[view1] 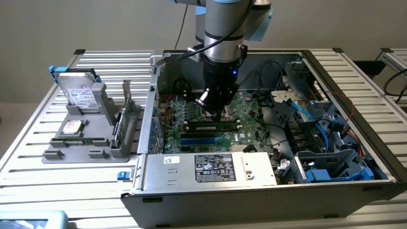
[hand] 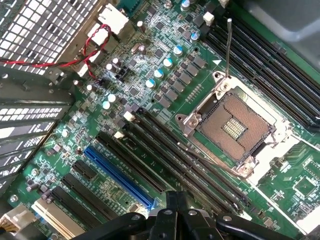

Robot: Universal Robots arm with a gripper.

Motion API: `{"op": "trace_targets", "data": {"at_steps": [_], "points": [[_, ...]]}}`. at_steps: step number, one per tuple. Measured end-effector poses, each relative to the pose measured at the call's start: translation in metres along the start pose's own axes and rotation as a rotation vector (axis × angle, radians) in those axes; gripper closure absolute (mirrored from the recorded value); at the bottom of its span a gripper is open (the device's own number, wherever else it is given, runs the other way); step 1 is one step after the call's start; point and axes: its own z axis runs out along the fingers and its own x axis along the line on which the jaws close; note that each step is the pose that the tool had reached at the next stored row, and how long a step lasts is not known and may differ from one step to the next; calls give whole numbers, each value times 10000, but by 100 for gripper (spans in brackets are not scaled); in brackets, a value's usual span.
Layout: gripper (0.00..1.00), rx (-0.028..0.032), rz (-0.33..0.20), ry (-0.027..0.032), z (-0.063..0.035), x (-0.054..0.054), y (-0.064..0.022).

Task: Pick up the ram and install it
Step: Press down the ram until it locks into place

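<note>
The gripper (view1: 216, 112) is fully closed and holds nothing. It hangs inside the open computer case (view1: 356, 86), its tip just above the ram (view1: 213, 127), which lies in a motherboard (hand: 150, 75) slot. Whether the tip touches the ram cannot be told. In the wrist view the gripper body (hand: 175, 222) covers the slots' near ends.

Your way down to the motherboard (view1: 190, 119) stays open from above; cables (view1: 299, 119) probably crowd the case's (view1: 254, 200) drive-bay side.
</note>
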Motion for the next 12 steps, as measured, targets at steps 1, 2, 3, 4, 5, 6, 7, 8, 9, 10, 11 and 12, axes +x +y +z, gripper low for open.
{"op": "trace_targets", "data": {"at_steps": [1,2,3,4,5,6,7,8,9,10,11,12], "points": [[89,-4,115,4,0,0,0],[89,-8,238,7,0,0,0],[89,-12,357,9,0,0,0],[89,-15,476,12,-1,0,0],[89,-20,595,13,0,0,0],[89,-24,717,17,0,0,0],[89,-28,833,19,0,0,0],[89,-32,952,22,0,0,0],[89,-37,1082,25,0,0,0],[89,-42,1201,28,0,0,0],[89,-47,1321,33,0,0,0],[89,-53,1444,38,0,0,0]]}}
